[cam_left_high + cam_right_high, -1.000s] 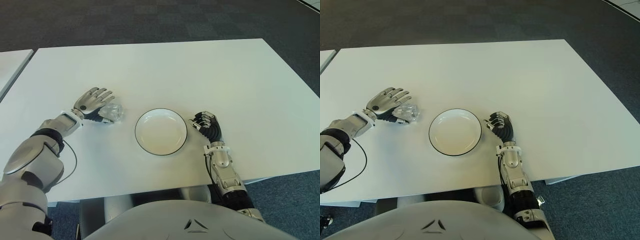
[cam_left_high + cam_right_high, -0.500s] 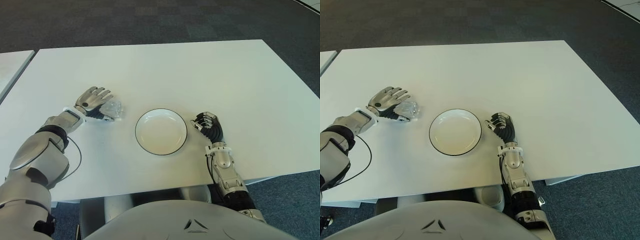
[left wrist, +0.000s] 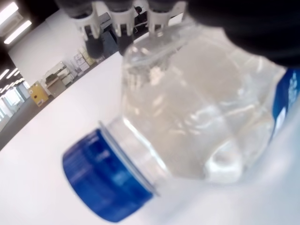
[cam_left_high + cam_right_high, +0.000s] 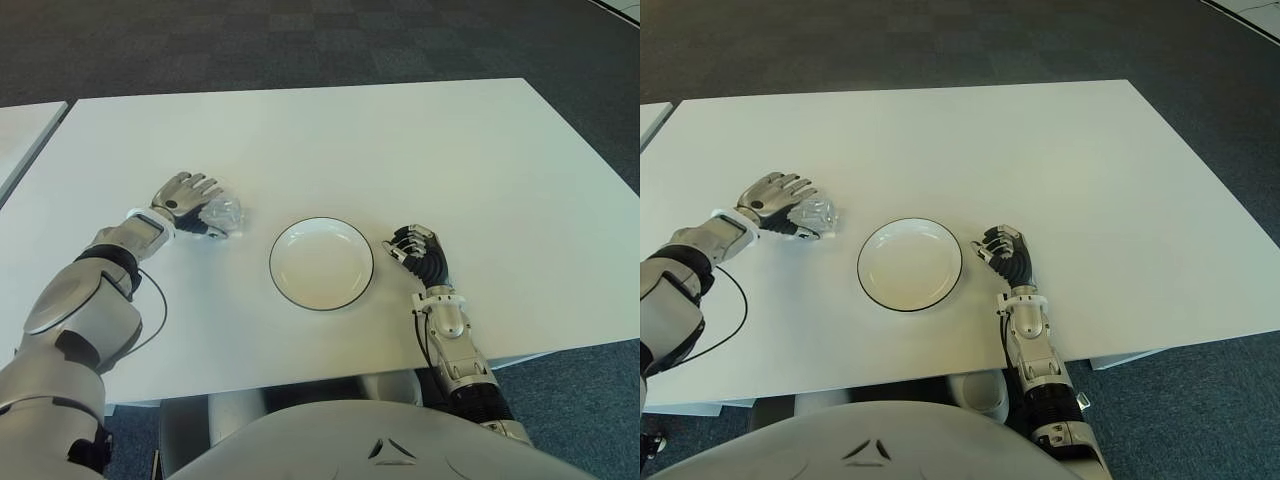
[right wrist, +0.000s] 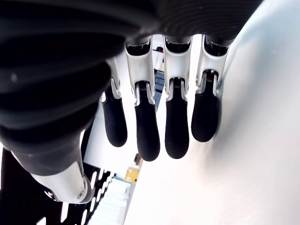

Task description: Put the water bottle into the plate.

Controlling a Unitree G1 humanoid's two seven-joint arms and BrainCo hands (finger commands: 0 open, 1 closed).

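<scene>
A small clear water bottle (image 4: 224,213) lies on its side on the white table (image 4: 400,140), left of the plate; its blue cap (image 3: 105,180) and blue label show in the left wrist view. My left hand (image 4: 188,198) lies over the bottle from the left, and its fingers are spread open. The white plate (image 4: 320,265) with a dark rim sits a short way right of the bottle, with nothing in it. My right hand (image 4: 415,248) shows just right of the plate, its fingers (image 5: 147,136) curled with nothing in them.
A second white table (image 4: 20,125) shows at the far left, across a narrow gap. Dark carpet (image 4: 300,40) lies beyond the table's far edge. A thin black cable (image 4: 150,310) loops near my left forearm.
My left hand's fingers, spread flat beside the bottle a second ago, are still spread, and the hand has shifted slightly toward the far side. The plate and right hand have not moved.
</scene>
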